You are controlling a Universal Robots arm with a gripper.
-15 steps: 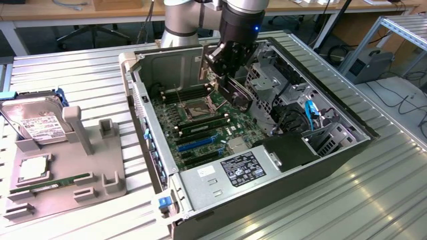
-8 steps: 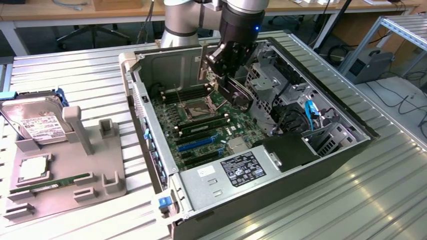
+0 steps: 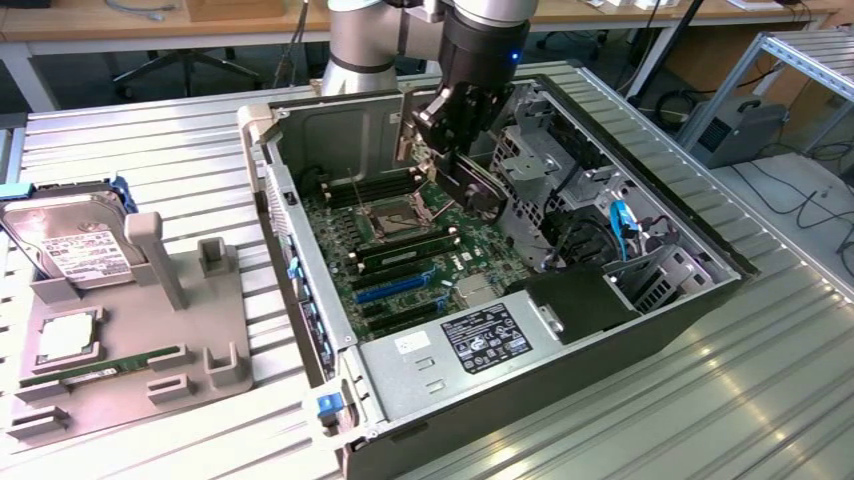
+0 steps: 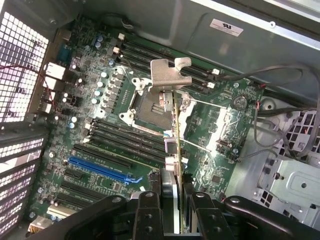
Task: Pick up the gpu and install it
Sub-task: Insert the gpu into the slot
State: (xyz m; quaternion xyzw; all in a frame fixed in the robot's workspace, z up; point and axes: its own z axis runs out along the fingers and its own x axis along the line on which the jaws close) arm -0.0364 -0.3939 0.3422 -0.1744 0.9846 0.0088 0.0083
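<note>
gpu [image 4: 171,150] is pinched edge-on by claw [image 4: 172,205], board [image 4: 100,125] beneath claw. Judged light, stiff, fragile; best gripped along edges.

The gpu [image 4: 170,76] had a bare, dull silver metal bracket; in the exterior view its face was matt black. The gripper [image 4: 172,202] closed on it looked like semi-gloss black plastic or coated metal. The case [image 3: 334,125] was smooth grey sheet metal with a satin finish. The motherboard [image 3: 400,260] was green lacquered board carrying a blue plastic slot [image 4: 100,169]. The table [image 3: 160,150] was ribbed metal with a soft sheen. The hard drive [image 3: 67,250] showed shiny metal under a white paper label, resting on a matt grey plastic holder [image 3: 154,265].
</note>
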